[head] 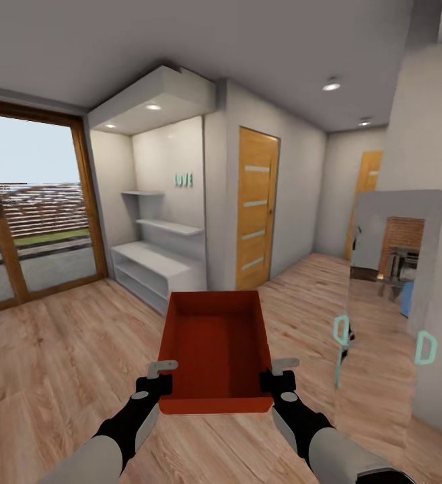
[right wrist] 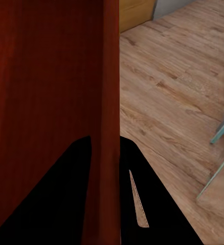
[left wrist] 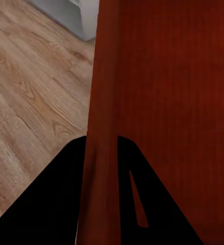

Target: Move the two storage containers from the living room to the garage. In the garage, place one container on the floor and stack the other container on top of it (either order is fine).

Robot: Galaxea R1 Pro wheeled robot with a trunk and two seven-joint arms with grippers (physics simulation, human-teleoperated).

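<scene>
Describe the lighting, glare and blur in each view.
Head view: even light, bright ceiling spots, daylight through the glass door, a mirror reflecting brick, edges bent by a wide lens. Left wrist view: bin wall smooth and soft, fingers plain black. Right wrist view: bin wall likewise, floor sharper.

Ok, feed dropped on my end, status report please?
Left gripper and right gripper each clamped on a side wall of the storage container, carried over wood-plank floor. Glass panel close on the right; wooden door ahead, shut.
</scene>
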